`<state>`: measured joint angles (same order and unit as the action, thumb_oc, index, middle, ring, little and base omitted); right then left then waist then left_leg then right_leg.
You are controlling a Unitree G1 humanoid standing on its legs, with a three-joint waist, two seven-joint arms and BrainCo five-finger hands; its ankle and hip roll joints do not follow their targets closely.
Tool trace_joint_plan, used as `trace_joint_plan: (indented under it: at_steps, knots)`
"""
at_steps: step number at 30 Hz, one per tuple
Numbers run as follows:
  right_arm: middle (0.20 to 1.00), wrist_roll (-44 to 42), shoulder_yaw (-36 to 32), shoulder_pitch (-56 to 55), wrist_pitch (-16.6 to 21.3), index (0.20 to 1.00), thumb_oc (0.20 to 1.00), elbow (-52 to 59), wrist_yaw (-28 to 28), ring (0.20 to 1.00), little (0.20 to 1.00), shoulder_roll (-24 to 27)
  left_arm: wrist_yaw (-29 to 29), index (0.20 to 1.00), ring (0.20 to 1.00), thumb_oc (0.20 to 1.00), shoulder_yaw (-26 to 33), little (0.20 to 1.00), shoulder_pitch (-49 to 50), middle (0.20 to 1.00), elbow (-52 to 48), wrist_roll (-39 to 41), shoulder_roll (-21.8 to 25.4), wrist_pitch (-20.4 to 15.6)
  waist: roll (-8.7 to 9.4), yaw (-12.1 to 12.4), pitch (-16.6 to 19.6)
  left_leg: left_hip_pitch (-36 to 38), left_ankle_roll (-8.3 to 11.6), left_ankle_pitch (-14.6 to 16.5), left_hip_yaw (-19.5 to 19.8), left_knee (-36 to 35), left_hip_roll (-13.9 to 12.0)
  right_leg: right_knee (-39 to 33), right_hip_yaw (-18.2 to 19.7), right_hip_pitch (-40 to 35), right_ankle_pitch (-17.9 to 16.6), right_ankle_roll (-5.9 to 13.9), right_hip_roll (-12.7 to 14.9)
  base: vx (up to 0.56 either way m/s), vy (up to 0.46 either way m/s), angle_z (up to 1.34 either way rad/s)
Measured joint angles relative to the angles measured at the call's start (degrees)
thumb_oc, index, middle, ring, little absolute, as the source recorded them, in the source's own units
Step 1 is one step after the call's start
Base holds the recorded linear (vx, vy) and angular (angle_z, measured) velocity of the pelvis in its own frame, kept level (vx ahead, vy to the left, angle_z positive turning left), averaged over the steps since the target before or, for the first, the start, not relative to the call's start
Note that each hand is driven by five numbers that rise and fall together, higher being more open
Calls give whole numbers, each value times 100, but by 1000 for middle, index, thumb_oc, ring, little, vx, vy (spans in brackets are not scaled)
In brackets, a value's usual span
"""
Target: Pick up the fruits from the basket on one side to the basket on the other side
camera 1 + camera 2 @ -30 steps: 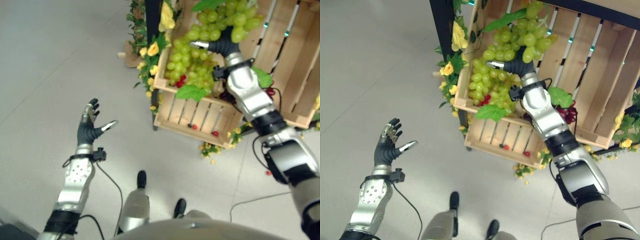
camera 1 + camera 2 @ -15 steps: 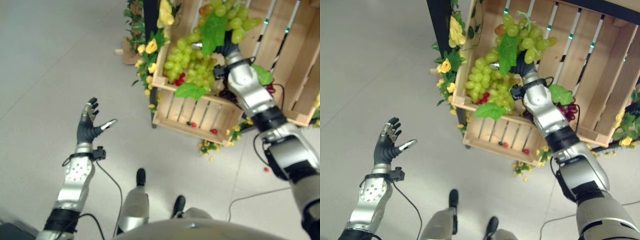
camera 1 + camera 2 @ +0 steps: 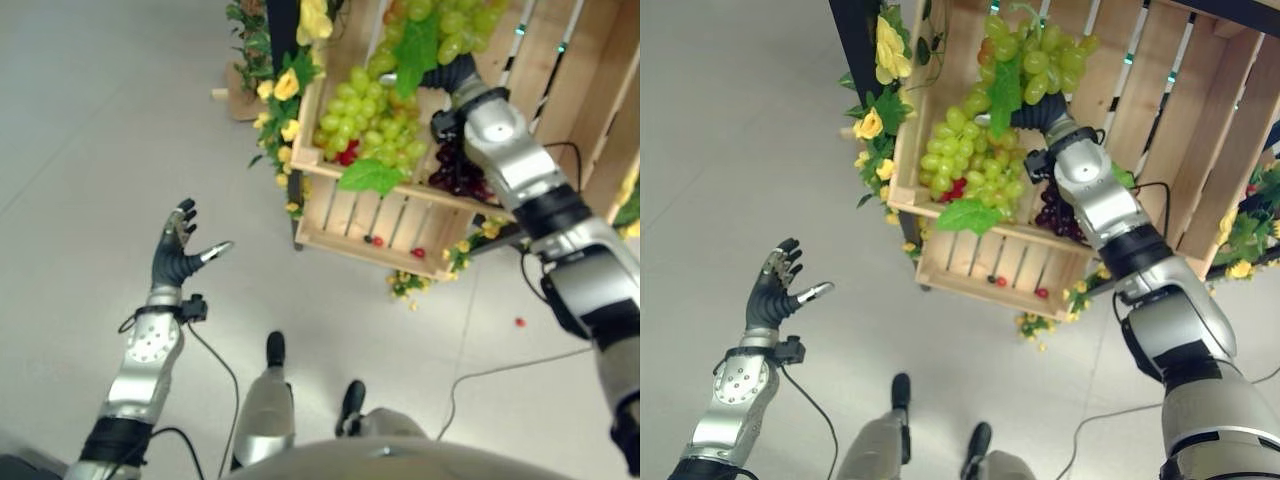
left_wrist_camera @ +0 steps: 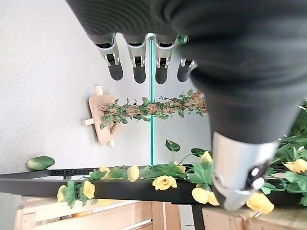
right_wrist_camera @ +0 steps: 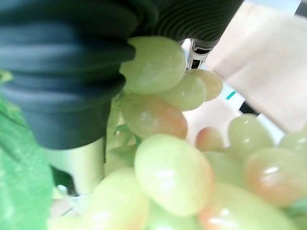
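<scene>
Two bunches of pale green grapes. First bunch (image 3: pixel 1035 55), with a broad green leaf hanging from it, is held above the slatted pale wooden crate (image 3: pixel 940 262); the right hand (image 3: pixel 1040 113) reaches up into it, and the right wrist view shows the dark ribbed cover pressed against the berries with a finger curled round them. Second bunch (image 3: pixel 965 165), larger, lies in the crate's near-left corner, with a green leaf at its front edge and small red berries (image 3: pixel 955 189) tucked against it. One cluster of dark purple grapes (image 3: pixel 1055 215) lies in the crate just beside the right forearm. Second pale wooden crate (image 3: pixel 1215 120) adjoins on the near side. Yellow artificial flowers with green leaves (image 3: pixel 880 60) trim the dark frame at the crate's left side. Left hand (image 3: pixel 775 290) is raised over the grey floor (image 3: pixel 740 120), well apart from the crates, fingers spread and thumb out, holding nothing.
</scene>
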<state>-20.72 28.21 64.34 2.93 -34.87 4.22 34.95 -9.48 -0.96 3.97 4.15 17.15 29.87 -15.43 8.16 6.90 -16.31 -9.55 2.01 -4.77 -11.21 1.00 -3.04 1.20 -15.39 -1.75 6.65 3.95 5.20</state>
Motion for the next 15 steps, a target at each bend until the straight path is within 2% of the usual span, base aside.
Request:
trace_joint_plan:
  at_steps: [4, 8, 10, 12, 14, 15]
  knots:
    - [1000, 461, 194, 186, -99, 1000, 1000, -489, -35, 1000, 1000, 108, 62, 1000, 1000, 1000, 0, 1000, 7, 1000, 26, 2, 0, 4, 10, -2, -4, -3, -1, -1, -4, 19, -4, 0, 5, 7, -24, 0, 0, 0, 0, 0]
    - [1000, 778, 309, 238, -99, 1000, 1000, -494, -88, 1000, 1000, 224, 84, 1000, 1000, 1000, 2, 1000, 18, 1000, 68, 3, 1, 4, 14, -7, -2, -7, -1, -1, -45, 38, -21, 0, 59, 26, -43, -6, -6, -3, 5, -6]
    - [1000, 1130, 650, 391, -100, 1000, 1000, -305, -179, 1000, 1000, 458, 99, 1000, 1000, 1000, 9, 1000, 16, 1000, 86, 2, 1, 4, 34, -36, -8, -21, -5, -3, -90, 38, -41, 0, 79, 64, -65, -11, -18, -13, 3, -12]
    - [1000, 1602, 928, 431, -138, 1000, 1000, 310, -287, 1000, 1000, 1020, 115, 1000, 1000, 1000, 20, 1000, -5, 1000, 85, -5, 1, 4, 87, -46, -30, -42, -4, -3, -109, 38, -53, -1, 88, 92, -73, -13, -25, -4, -6, -5]
    - [1000, 2246, 1275, 498, -49, 1000, 1000, 1397, -534, 1000, 1000, 2014, 161, 1000, 1000, 1000, 126, 1000, 27, 1000, 106, -11, 1, 5, 141, -81, -50, -89, -6, -5, -107, 38, -49, -6, 84, 105, -77, -8, -24, 0, 0, 0]
    - [1000, 2365, 1343, 556, 17, 1000, 1000, 1561, -603, 1000, 1000, 2209, 168, 1000, 1000, 1000, 176, 1000, 48, 1000, 114, -12, 3, 5, 141, -69, -50, -97, -6, -5, -103, 39, -50, -4, 78, 113, -78, -6, -24, 0, 0, 0]
